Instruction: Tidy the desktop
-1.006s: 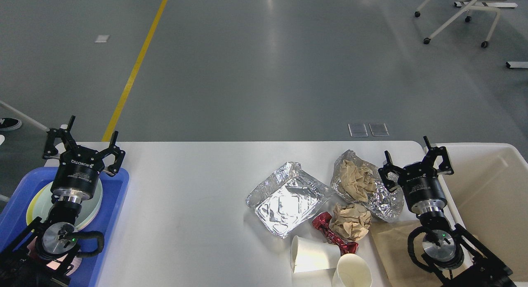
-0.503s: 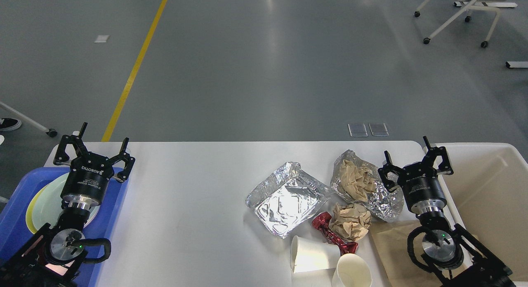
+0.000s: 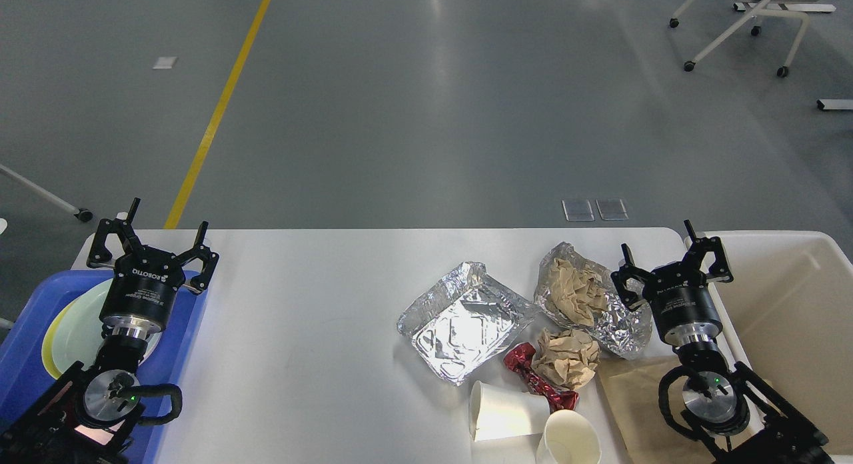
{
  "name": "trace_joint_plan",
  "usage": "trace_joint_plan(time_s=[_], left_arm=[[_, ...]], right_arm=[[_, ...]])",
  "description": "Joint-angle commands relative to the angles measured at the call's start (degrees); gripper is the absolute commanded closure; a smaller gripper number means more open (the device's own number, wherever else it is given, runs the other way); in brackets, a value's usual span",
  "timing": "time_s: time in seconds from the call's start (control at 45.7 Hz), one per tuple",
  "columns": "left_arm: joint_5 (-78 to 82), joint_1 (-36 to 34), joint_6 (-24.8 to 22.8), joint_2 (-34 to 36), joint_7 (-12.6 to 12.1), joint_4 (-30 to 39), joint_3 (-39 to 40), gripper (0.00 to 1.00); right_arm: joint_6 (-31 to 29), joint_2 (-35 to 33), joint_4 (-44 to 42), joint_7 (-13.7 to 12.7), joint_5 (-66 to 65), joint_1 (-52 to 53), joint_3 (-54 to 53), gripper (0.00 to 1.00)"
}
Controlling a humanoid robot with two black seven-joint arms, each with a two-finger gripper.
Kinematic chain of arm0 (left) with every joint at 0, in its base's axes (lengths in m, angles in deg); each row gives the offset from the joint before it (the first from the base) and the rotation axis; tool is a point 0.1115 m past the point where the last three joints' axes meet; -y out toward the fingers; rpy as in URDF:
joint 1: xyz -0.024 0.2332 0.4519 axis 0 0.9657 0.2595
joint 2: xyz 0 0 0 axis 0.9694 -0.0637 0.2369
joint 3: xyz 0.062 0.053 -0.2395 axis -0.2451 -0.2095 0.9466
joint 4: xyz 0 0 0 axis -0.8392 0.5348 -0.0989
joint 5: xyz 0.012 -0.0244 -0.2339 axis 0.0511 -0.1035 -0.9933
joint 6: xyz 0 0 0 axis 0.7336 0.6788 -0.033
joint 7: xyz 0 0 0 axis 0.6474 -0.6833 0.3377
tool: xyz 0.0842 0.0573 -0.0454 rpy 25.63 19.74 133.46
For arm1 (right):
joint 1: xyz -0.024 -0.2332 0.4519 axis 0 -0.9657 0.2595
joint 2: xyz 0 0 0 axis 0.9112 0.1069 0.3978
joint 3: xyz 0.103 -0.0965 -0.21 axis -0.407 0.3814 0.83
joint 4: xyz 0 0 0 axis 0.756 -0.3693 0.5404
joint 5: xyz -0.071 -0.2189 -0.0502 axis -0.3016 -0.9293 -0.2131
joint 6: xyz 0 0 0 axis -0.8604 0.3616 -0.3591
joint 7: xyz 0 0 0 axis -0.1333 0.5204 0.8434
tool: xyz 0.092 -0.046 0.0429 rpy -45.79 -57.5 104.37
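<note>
Starting at the left, the blue tray (image 3: 26, 357) holds a stack of pale plates (image 3: 70, 331), and the left gripper (image 3: 152, 241) hangs over the tray's far right corner with its fingers spread and nothing between them. Over the last moments that arm has shifted slightly rightward, then halted; I judge the plates are dealt with and the arm is free for the litter. The desktop (image 3: 300, 317) is bare across its left and middle. Right of centre lie an empty foil tray (image 3: 460, 321), a second crumpled foil container stuffed with brown paper (image 3: 586, 297), a loose brown paper ball (image 3: 566, 357), a red wrapper (image 3: 536, 377), one white paper cup on its side (image 3: 500, 411) and another upright (image 3: 570, 441). The right gripper (image 3: 673, 264) has not moved; it is released and empty, poised just beside the stuffed foil and the rim of the cream bin (image 3: 786, 241). Most of the tidying remains, likely starting with that foil.
</note>
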Motion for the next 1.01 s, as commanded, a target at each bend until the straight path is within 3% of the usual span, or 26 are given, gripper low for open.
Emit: trace_joint_plan(time_s=[0.0, 0.984], left_arm=[[0.0, 0.0, 0.0, 0.1, 0.0, 0.0, -0.1, 0.04], [0.0, -0.1, 0.1, 0.1, 0.0, 0.0, -0.1, 0.04]], right_arm=[[-0.1, 0.0, 0.0, 0.0, 0.0, 0.0, 0.0, 0.0], [-0.3, -0.6, 0.4, 0.1, 0.6, 0.0, -3.9, 0.0]])
